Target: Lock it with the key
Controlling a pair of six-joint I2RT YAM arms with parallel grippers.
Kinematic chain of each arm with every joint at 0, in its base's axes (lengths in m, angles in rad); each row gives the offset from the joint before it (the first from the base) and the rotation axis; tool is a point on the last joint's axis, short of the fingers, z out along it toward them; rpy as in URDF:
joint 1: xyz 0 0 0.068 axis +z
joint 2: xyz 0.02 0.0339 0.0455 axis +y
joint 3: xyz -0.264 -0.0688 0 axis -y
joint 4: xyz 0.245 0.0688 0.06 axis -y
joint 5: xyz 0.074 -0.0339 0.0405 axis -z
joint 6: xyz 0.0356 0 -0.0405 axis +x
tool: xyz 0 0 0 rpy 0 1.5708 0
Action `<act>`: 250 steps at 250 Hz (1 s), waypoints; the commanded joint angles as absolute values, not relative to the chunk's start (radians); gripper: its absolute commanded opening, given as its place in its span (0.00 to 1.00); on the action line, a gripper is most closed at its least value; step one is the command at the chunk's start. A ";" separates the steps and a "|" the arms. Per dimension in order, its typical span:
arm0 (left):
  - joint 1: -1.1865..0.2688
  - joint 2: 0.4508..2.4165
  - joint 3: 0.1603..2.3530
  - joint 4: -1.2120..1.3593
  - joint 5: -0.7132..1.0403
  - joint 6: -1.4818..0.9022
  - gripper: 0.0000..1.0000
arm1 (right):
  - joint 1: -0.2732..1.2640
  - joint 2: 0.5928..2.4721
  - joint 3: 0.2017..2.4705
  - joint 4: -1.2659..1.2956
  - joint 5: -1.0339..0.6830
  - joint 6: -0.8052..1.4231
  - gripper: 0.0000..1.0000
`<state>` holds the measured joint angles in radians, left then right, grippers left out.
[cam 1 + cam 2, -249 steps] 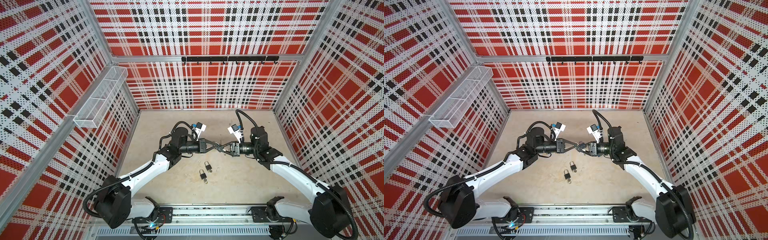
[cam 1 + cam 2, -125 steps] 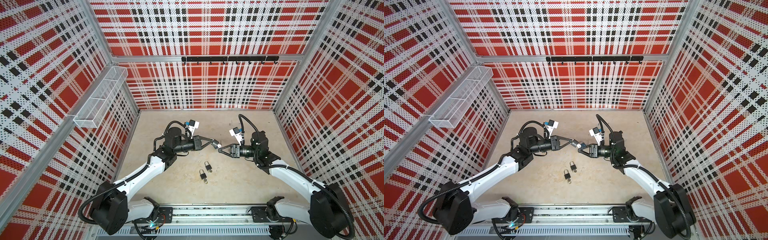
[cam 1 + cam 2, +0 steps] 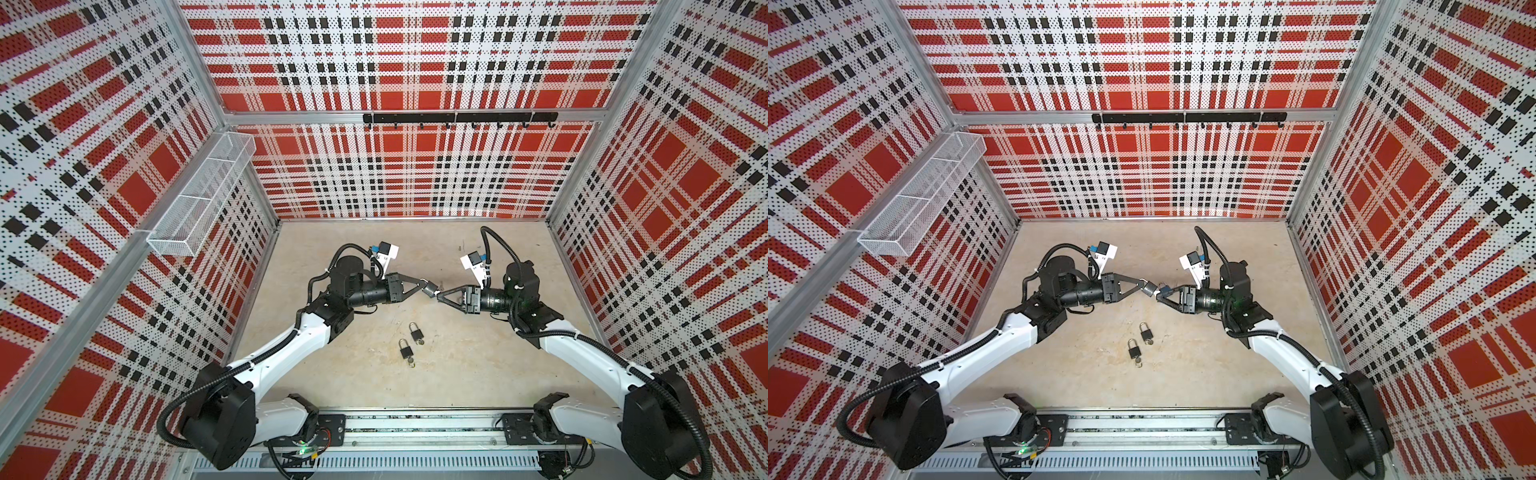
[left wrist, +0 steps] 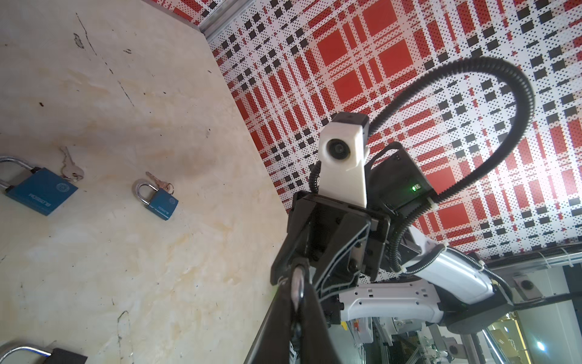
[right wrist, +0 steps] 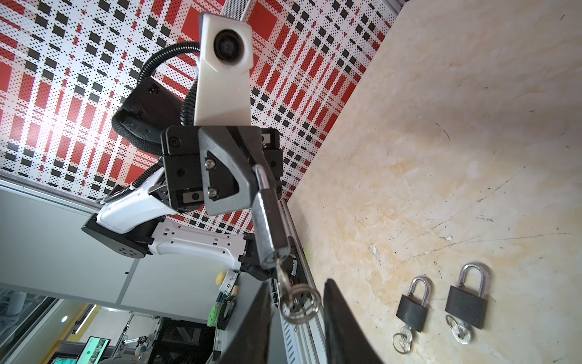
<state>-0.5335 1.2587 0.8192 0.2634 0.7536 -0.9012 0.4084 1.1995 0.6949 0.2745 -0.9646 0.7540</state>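
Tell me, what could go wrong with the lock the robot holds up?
1. The left gripper pinches the padlock only by its thin shackle, so a push on the key may swing it or knock it loose.
2. The right gripper has the loose key ring between its fingers; closing there may grab the ring instead of the key, so nothing turns.

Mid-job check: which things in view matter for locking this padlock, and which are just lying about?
In the job:
- held padlock, gripped by its shackle in the left gripper
- key in its keyhole
- right gripper, open around the key ring

Lying about:
- spare padlock and second spare padlock, with keys, on the table
- wire basket
- hook rail
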 commanded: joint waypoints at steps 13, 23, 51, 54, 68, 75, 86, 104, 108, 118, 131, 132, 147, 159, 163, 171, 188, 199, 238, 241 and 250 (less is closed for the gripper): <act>-0.530 1.240 0.816 0.312 0.761 -0.913 0.00 | 0.405 1.193 0.731 0.322 -0.959 0.752 0.19; -0.531 1.241 0.816 0.312 0.761 -0.913 0.00 | 0.405 1.196 0.733 0.321 -0.960 0.754 0.18; -0.531 1.242 0.816 0.312 0.757 -0.911 0.00 | 0.404 1.201 0.731 0.328 -0.963 0.758 0.19; -0.531 1.242 0.816 0.312 0.755 -0.911 0.00 | 0.405 1.202 0.731 0.330 -0.963 0.758 0.19; -0.532 1.242 0.815 0.314 0.753 -0.911 0.00 | 0.405 1.206 0.729 0.338 -0.966 0.764 0.19; -0.533 1.243 0.815 0.314 0.754 -0.910 0.00 | 0.405 1.207 0.729 0.340 -0.968 0.765 0.18; -0.536 1.244 0.816 0.315 0.752 -0.911 0.00 | 0.405 1.210 0.727 0.347 -0.968 0.769 0.16; -0.538 1.243 0.816 0.316 0.750 -0.911 0.00 | 0.405 1.213 0.730 0.353 -0.971 0.774 0.12; -0.538 1.245 0.815 0.316 0.750 -0.911 0.00 | 0.405 1.215 0.729 0.352 -0.971 0.773 0.11; -0.537 1.244 0.815 0.317 0.749 -0.911 0.00 | 0.405 1.216 0.729 0.354 -0.971 0.775 0.10; -0.539 1.244 0.816 0.318 0.750 -0.910 0.00 | 0.404 1.218 0.730 0.356 -0.969 0.777 0.09; -0.539 1.244 0.815 0.318 0.750 -0.911 0.00 | 0.404 1.217 0.730 0.357 -0.969 0.776 0.08; -0.541 1.245 0.817 0.317 0.751 -0.911 0.00 | 0.405 1.222 0.731 0.360 -0.969 0.779 0.08; -0.542 1.245 0.816 0.317 0.752 -0.911 0.00 | 0.405 1.222 0.731 0.361 -0.970 0.780 0.08; -0.543 1.246 0.817 0.318 0.752 -0.911 0.00 | 0.405 1.222 0.730 0.361 -0.970 0.782 0.08; -0.543 1.244 0.818 0.317 0.752 -0.911 0.00 | 0.404 1.223 0.731 0.363 -0.969 0.782 0.07; -0.544 1.245 0.818 0.318 0.751 -0.911 0.00 | 0.402 1.226 0.730 0.364 -0.969 0.782 0.05; -0.545 1.247 0.817 0.317 0.752 -0.911 0.00 | 0.405 1.226 0.731 0.365 -0.969 0.782 0.02; -0.545 1.244 0.814 0.320 0.740 -0.909 0.00 | 0.404 1.227 0.727 0.371 -0.970 0.790 0.00; -0.544 1.242 0.813 0.320 0.739 -0.910 0.00 | 0.405 1.227 0.725 0.369 -0.970 0.792 0.00; -0.543 1.240 0.814 0.322 0.738 -0.908 0.00 | 0.405 1.226 0.722 0.371 -0.968 0.794 0.00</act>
